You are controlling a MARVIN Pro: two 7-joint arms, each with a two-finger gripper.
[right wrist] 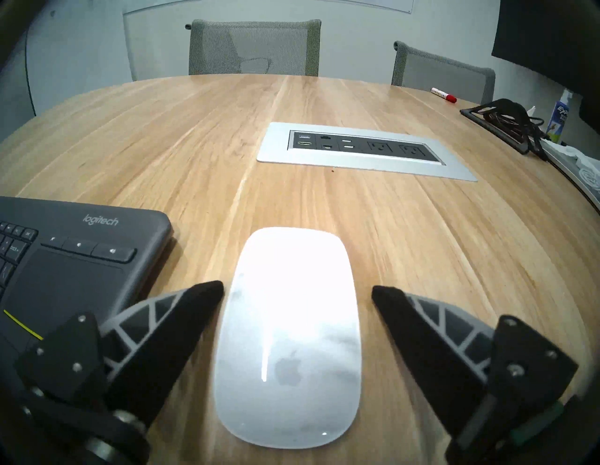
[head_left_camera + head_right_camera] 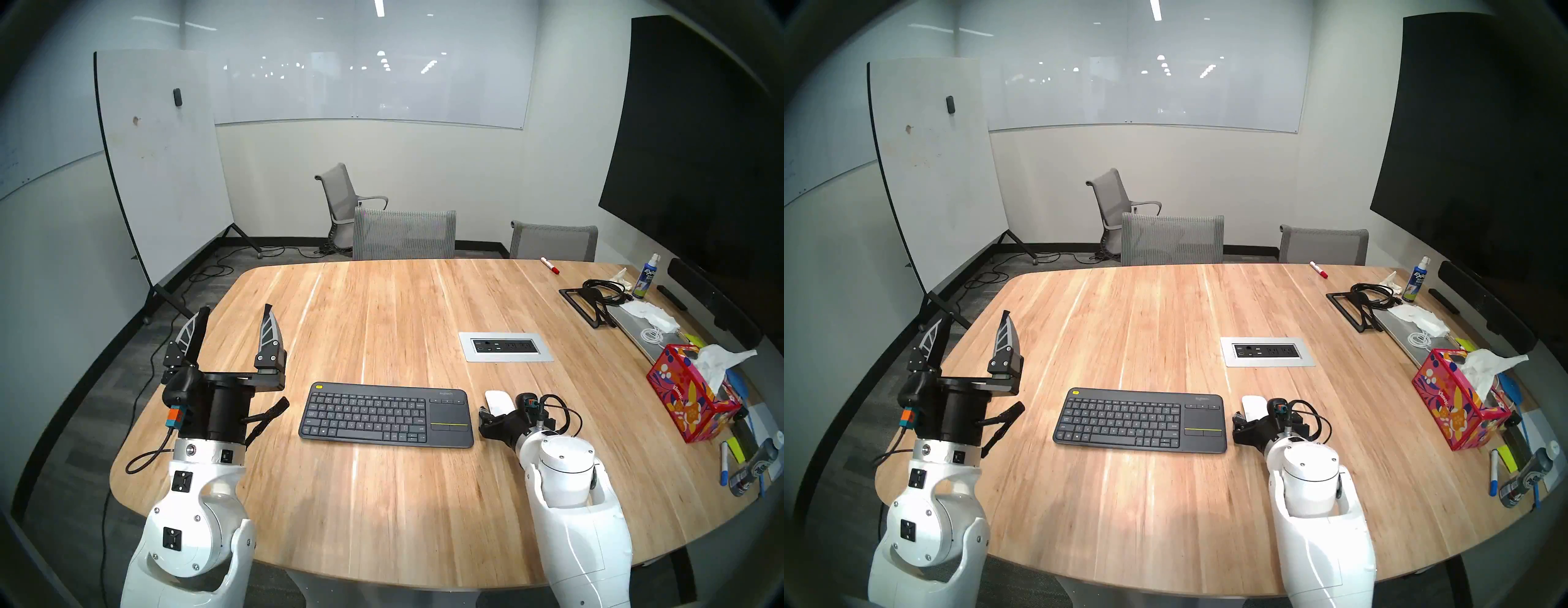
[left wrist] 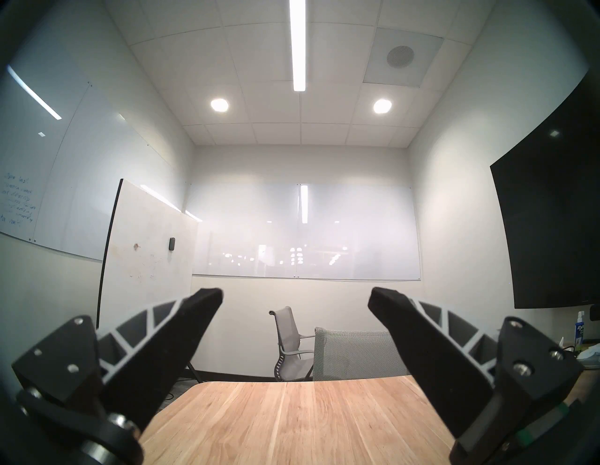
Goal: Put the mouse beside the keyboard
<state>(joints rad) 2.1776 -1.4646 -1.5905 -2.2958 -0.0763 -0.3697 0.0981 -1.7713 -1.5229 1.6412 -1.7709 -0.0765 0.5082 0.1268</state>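
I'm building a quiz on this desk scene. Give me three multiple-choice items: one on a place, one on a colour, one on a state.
1. Where is the mouse?
A. left of the keyboard
B. at the keyboard's touchpad end
C. on the outlet panel

2. What colour is the button at the keyboard's far left corner?
A. yellow
B. red
C. blue

3. How is the right gripper?
A. shut on the mouse
B. open, jaws either side of the mouse
C. out of view

Answers: B, the mouse lies just beyond the touchpad end; A, a yellow button shows in the head view; B, the wrist view shows gaps between jaws and mouse.
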